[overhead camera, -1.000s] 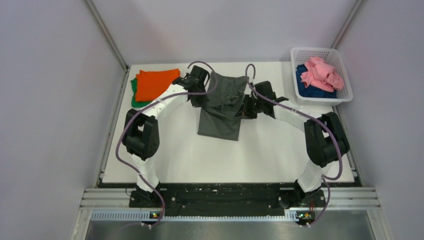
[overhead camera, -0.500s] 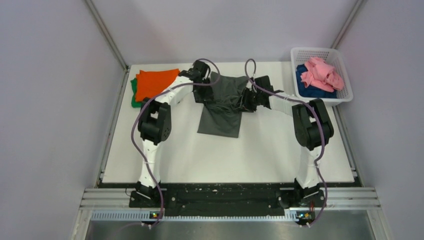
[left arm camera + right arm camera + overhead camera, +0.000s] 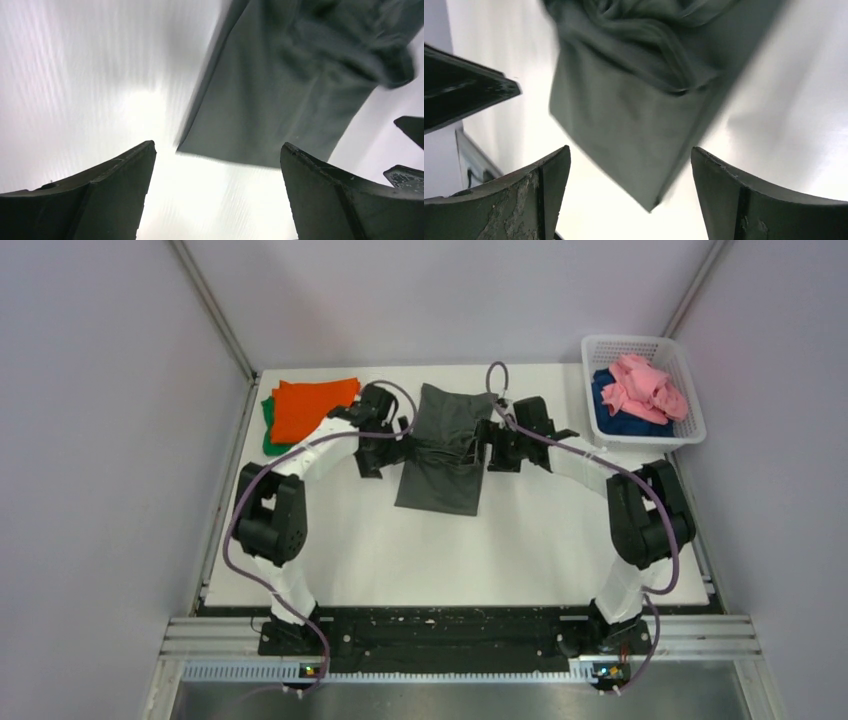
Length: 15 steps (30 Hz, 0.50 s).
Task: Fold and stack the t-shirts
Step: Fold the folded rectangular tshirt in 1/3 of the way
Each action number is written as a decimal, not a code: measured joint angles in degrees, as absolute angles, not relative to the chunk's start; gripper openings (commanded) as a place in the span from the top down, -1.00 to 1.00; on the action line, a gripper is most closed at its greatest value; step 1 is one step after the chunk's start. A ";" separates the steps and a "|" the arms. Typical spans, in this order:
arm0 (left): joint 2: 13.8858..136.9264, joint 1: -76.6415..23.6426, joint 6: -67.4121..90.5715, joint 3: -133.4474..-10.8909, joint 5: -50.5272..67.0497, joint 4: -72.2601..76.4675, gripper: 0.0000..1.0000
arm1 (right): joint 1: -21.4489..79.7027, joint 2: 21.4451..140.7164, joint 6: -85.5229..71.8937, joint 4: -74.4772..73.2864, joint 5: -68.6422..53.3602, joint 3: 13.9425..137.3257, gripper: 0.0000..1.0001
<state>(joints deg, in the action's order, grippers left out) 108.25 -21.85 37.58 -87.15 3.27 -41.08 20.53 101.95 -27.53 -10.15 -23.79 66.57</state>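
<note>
A dark grey t-shirt lies flat on the white table as a long folded strip with a rumpled band across its middle. My left gripper hovers at its left edge, open and empty. Across the strip, my right gripper stands open and empty at the right edge. The left wrist view shows the grey shirt beyond the wide jaws. In the right wrist view a corner of the shirt points down between the spread jaws. An orange shirt lies folded on a green one at the back left.
A white mesh basket at the back right corner holds a pink shirt on a dark blue one. Metal frame posts rise at both back corners. The arm bases sit on the black rail at the near edge.
Both grippers opened and let go of the grey shirt, which now lies flatter. The left gripper drew back a little at the cloth's left edge; the right one eased to the right edge.
</note>
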 measured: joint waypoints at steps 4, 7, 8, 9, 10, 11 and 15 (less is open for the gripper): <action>98.63 -21.85 40.21 -73.58 2.74 -40.62 -0.97 | 27.07 101.91 -25.93 -8.64 -26.72 65.71 -0.78; 92.99 -21.85 42.26 -66.06 2.72 -40.01 -0.97 | 31.24 105.06 -25.50 -7.77 -28.40 67.61 -0.78; 91.48 -21.85 43.00 -64.10 2.70 -39.99 -0.97 | 32.08 106.72 -25.45 -7.31 -28.53 68.88 -0.78; 90.15 -21.85 43.66 -62.35 2.68 -39.81 -0.97 | 32.60 109.03 -25.43 -6.81 -28.42 71.05 -0.78; 89.08 -21.85 44.23 -60.95 2.68 -39.79 -0.97 | 32.67 110.83 -25.39 -6.00 -28.05 72.64 -0.78; 88.09 -21.85 44.95 -59.44 2.70 -39.53 -0.97 | 32.49 113.32 -25.15 -5.80 -26.68 75.33 -0.78; 85.76 -22.00 46.48 -55.46 3.18 -37.85 -0.98 | 30.76 121.16 -25.34 -3.95 -23.38 84.36 -0.78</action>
<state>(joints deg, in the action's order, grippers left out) 85.76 -22.00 46.48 -55.46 3.18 -37.85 30.76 121.16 -25.34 -3.95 -23.38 84.36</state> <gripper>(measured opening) 0.986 0.891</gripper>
